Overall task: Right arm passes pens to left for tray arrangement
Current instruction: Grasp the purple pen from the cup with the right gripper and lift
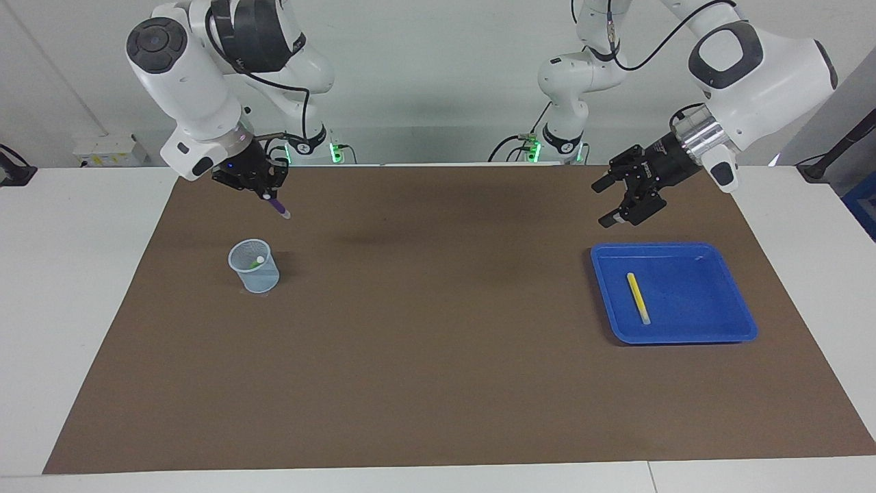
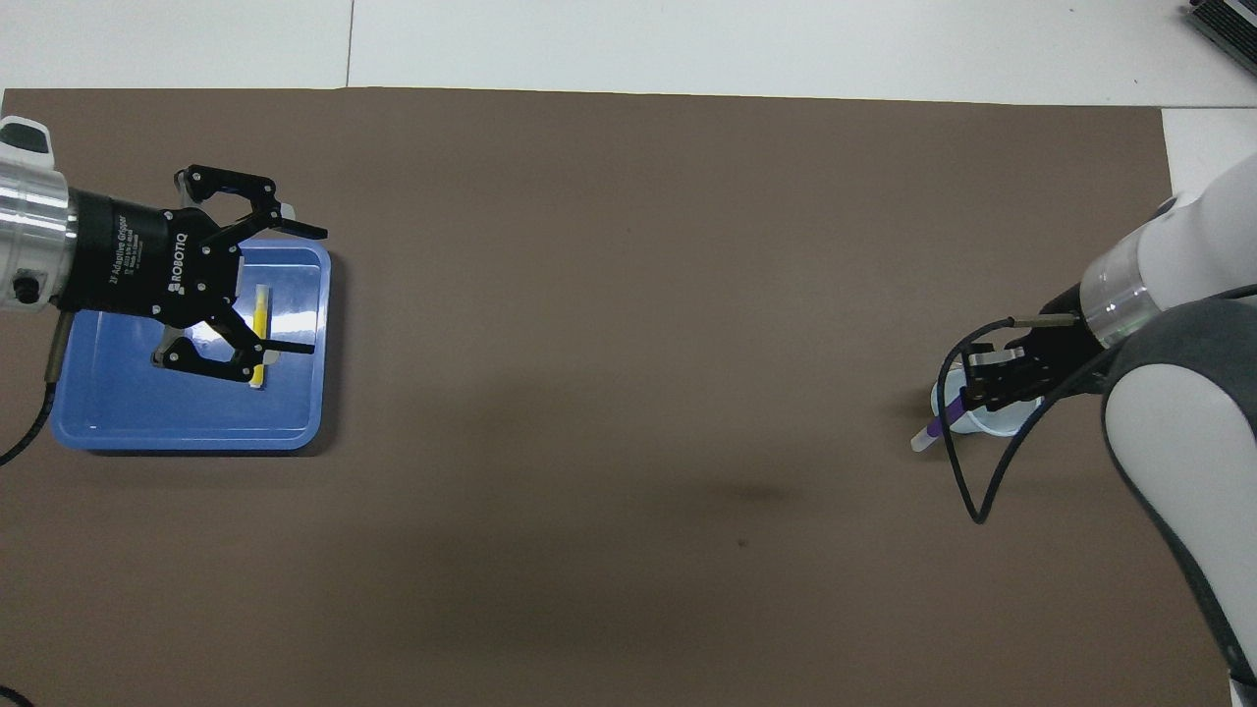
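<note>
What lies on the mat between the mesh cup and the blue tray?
Nothing: in both views the brown mat between the mesh cup and the blue tray is bare.
</note>
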Controlling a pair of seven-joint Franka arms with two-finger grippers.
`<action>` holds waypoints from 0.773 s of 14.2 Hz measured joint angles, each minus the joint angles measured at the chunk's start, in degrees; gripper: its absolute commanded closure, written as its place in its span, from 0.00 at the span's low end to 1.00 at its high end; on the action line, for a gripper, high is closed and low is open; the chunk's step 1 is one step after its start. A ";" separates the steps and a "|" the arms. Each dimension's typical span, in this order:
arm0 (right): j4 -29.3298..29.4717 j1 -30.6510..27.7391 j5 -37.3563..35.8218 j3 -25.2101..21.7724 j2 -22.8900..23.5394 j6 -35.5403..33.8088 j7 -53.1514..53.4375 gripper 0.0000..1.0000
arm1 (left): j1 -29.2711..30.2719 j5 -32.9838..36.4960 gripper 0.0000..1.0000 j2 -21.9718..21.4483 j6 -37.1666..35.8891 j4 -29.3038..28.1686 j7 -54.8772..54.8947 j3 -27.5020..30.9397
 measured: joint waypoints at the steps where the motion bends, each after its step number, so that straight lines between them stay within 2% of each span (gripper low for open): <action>1: -0.02 0.89 1.81 0.02 0.00 0.00 3.17 1.00 | -0.91 -0.48 0.01 -0.39 0.09 -0.59 -2.34 -0.02; 5: -0.35 4.00 9.72 0.18 0.01 1.98 17.79 1.00 | -4.54 -2.59 0.01 -1.96 2.66 -3.50 -9.70 -0.10; 8: -1.19 6.04 14.15 0.23 0.00 4.98 24.38 1.00 | -5.22 -5.65 0.01 -2.92 4.56 -5.80 -10.27 -0.10; 11: -3.10 9.21 19.38 0.28 -0.10 11.00 33.20 1.00 | -5.24 -10.52 0.00 -4.73 5.97 -9.88 -6.84 -0.11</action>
